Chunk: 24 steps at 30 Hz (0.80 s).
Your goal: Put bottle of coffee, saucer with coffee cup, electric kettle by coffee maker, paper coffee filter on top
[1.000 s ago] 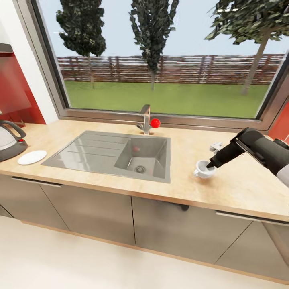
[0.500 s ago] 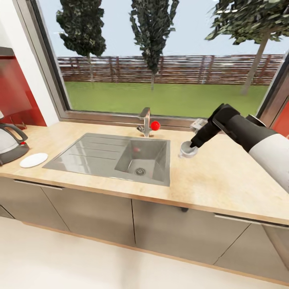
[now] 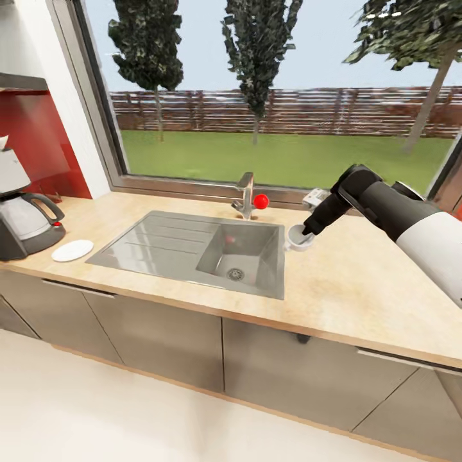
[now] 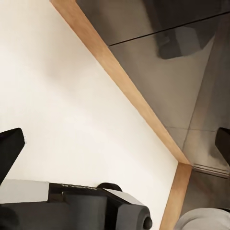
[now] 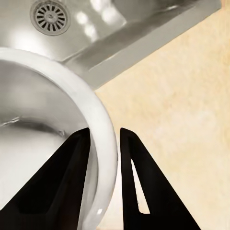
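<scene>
Right wrist view shows the right pincer (image 5: 103, 139) clamped on the rim of the cup (image 5: 52, 115), one finger inside, one outside; the cup looks empty. It hangs beside the sink (image 3: 192, 244). Best kept level while travelling toward the saucer (image 3: 72, 250), far off by the coffee maker (image 3: 22, 215).
</scene>
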Tool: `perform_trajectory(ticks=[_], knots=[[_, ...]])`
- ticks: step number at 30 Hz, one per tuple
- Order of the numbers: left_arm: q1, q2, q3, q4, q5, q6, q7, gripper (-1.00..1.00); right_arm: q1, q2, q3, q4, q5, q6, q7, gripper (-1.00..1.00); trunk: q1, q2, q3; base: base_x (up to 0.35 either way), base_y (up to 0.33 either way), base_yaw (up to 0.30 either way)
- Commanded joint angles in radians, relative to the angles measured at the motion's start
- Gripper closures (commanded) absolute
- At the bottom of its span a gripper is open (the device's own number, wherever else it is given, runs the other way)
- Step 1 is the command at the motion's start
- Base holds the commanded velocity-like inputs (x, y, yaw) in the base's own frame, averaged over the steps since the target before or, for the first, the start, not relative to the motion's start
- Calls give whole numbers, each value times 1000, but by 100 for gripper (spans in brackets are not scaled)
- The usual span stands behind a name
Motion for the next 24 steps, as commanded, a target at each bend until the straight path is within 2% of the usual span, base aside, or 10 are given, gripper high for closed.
perform_trajectory(ticks=[1,24], knots=[[-1,0,8,1,-6,5,-4,-100,-1,-1,3,-2,8,1,8,100,0,-1,-1,0,0,268],[-1,1,8,1,-6,5,-4,-100,3,-1,4,-3,7,1,8,100,0,-1,-1,0,0,270]])
